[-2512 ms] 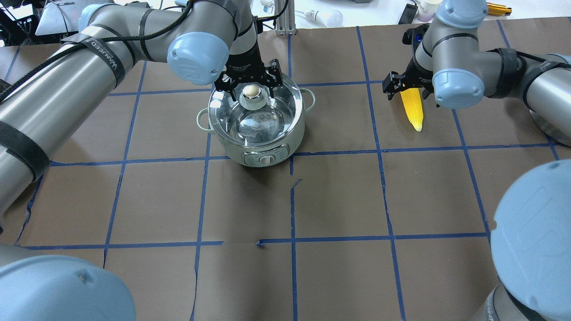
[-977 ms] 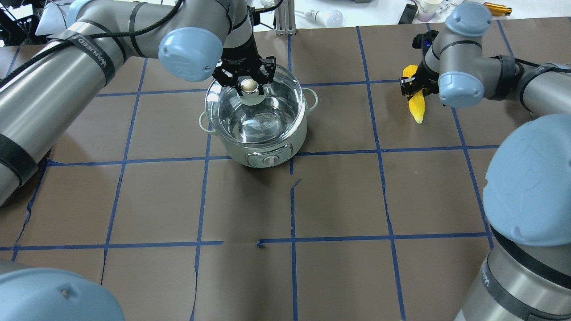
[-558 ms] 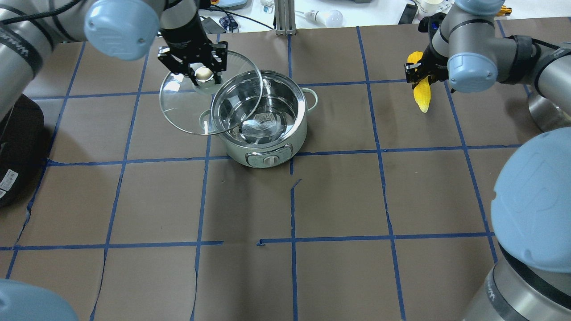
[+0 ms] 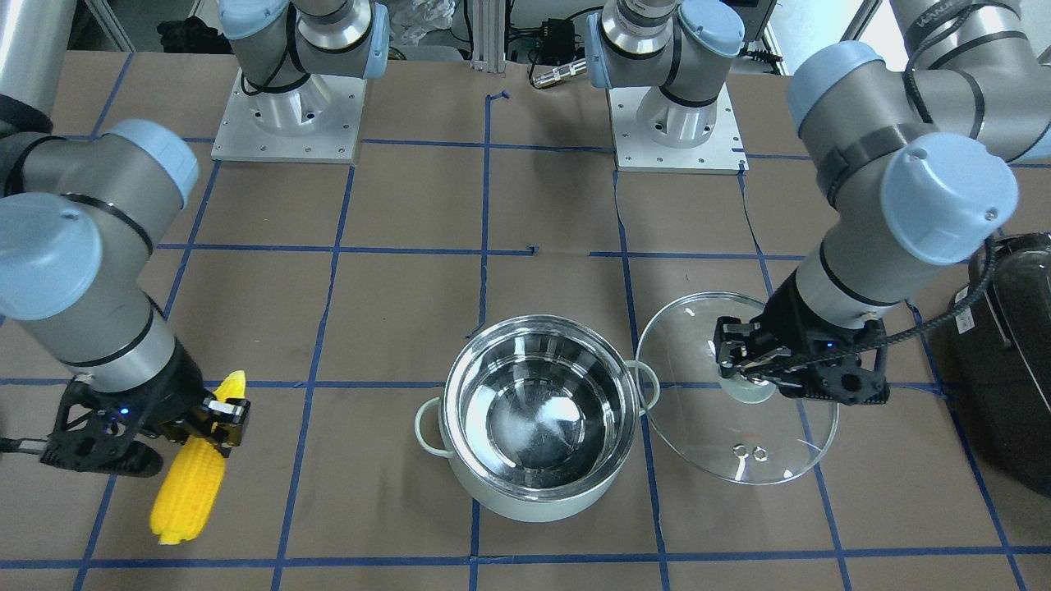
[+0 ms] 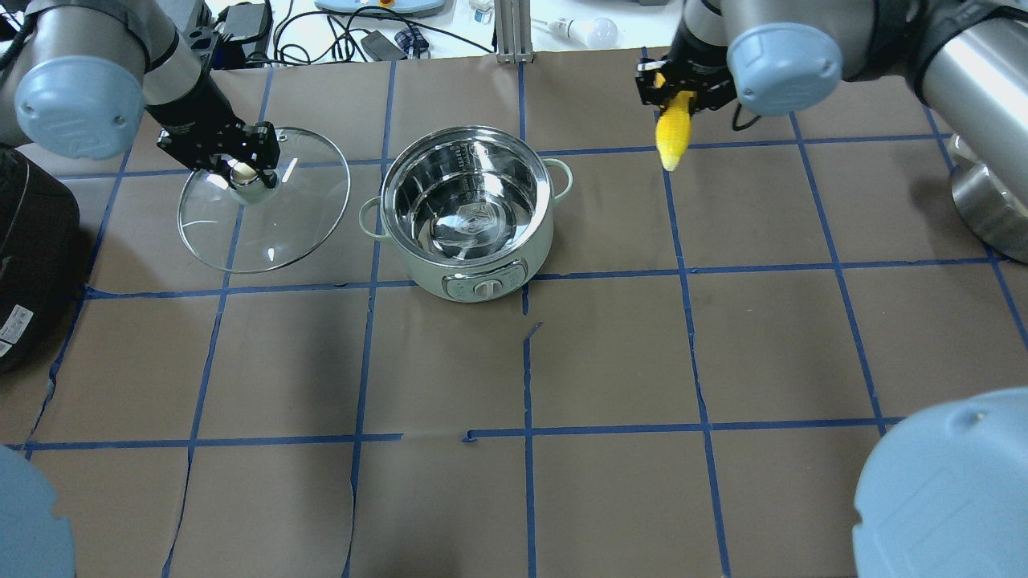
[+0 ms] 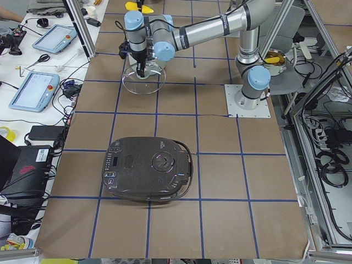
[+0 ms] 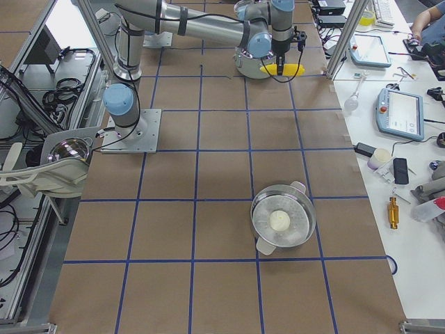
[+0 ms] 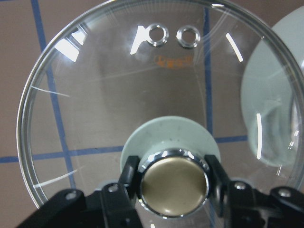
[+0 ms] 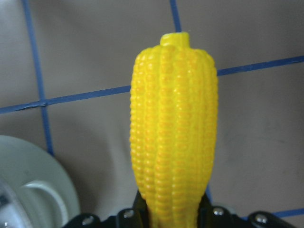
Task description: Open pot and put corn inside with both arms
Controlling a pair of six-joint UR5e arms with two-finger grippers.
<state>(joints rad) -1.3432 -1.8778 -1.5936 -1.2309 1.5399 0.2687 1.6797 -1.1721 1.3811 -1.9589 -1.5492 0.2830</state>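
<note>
The pale green pot (image 5: 418,277) with a steel inside stands open and empty at the middle back; it also shows in the front view (image 4: 534,501). My left gripper (image 5: 241,168) is shut on the knob of the glass lid (image 5: 273,225) and holds it tilted over the table, left of the pot. The left wrist view shows the fingers (image 8: 130,173) clamped on the knob of the lid (image 8: 118,95). My right gripper (image 5: 679,92) is shut on the yellow corn (image 5: 673,136), which hangs tip down above the table, right of and behind the pot. The corn fills the right wrist view (image 9: 173,128).
A black rice cooker (image 5: 32,233) lies at the left edge, close to the lid. A steel pot (image 5: 988,209) sits at the right edge. Cables and small items lie beyond the far edge. Blue tape lines grid the brown table cover.
My left gripper lifted the lid off the pot and carried it left. My right gripper lifted the corn and moved it left, toward the pot.
</note>
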